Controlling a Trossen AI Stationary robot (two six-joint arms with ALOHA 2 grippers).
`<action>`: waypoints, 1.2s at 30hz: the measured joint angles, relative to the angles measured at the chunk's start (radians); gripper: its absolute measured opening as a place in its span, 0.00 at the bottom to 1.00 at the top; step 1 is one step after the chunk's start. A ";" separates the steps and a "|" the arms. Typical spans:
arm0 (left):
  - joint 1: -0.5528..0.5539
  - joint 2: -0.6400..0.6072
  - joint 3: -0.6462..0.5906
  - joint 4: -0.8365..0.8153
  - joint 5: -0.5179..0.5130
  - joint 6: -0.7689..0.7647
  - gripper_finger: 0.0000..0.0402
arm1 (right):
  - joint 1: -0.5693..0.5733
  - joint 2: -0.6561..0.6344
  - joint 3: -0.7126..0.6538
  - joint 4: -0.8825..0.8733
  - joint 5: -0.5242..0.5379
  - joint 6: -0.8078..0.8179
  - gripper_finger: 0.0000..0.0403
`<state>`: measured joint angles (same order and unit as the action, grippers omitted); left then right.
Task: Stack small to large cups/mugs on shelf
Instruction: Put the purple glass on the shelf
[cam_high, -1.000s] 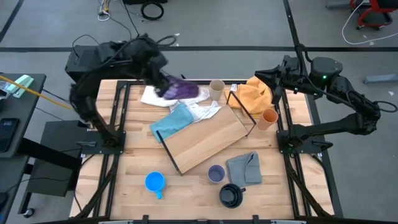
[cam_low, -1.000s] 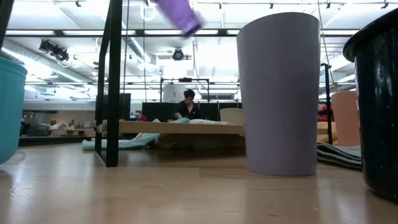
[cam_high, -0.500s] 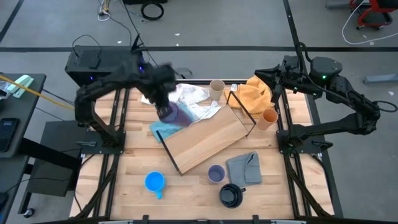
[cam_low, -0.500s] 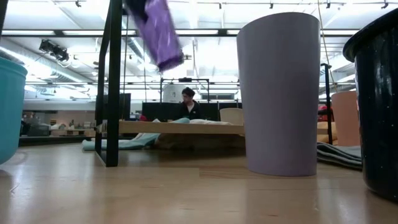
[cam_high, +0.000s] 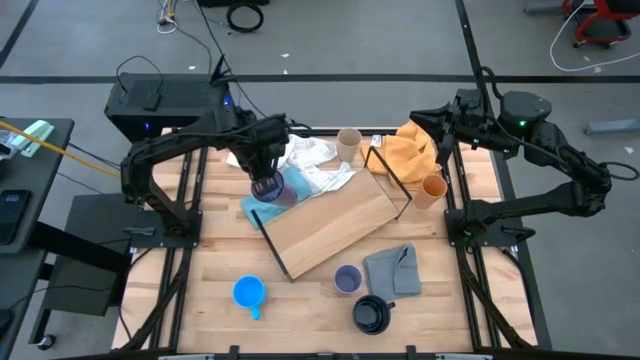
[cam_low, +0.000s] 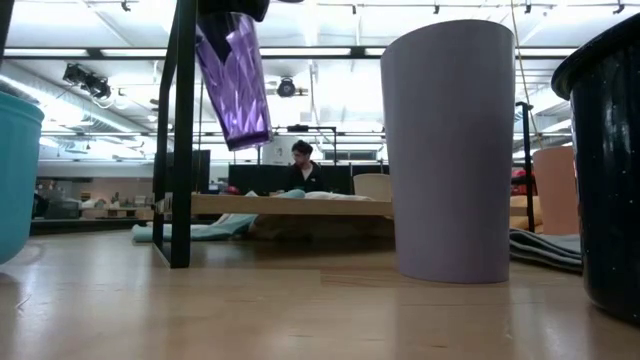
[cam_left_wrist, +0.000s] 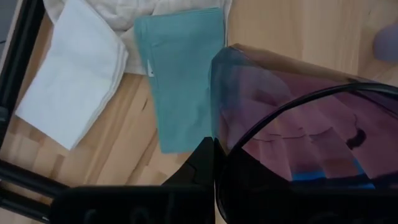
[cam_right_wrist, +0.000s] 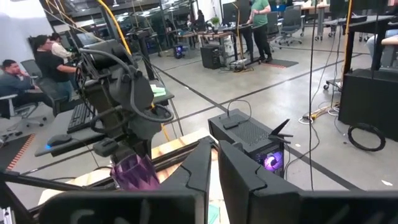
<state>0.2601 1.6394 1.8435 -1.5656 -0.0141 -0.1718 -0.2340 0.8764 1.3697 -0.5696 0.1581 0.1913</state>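
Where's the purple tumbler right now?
The dark purple tumbler is held upright in the air by the left gripper, in the high view over the teal cloth at the shelf's left end.

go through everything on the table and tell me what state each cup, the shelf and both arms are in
Purple tumbler: held in the air, upright.
Left pincer: shut on the tumbler.
Right pincer: waiting at the table's far edge.
Lavender cup: upright, empty.
Blue mug: upright.
Black mug: upright.
Shelf: bare.
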 joint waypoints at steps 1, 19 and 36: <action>-0.006 0.004 0.000 0.003 0.000 -0.001 0.03 | 0.000 0.000 0.000 0.000 0.000 0.000 0.09; -0.075 0.112 -0.002 0.004 0.076 -0.040 0.03 | 0.000 0.014 0.000 0.001 -0.001 -0.007 0.09; -0.076 0.166 -0.001 0.003 0.099 -0.053 0.03 | 0.001 0.014 0.000 -0.005 -0.001 -0.011 0.09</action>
<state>0.1845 1.8057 1.8429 -1.5624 0.0846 -0.2253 -0.2333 0.8906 1.3697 -0.5743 0.1570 0.1802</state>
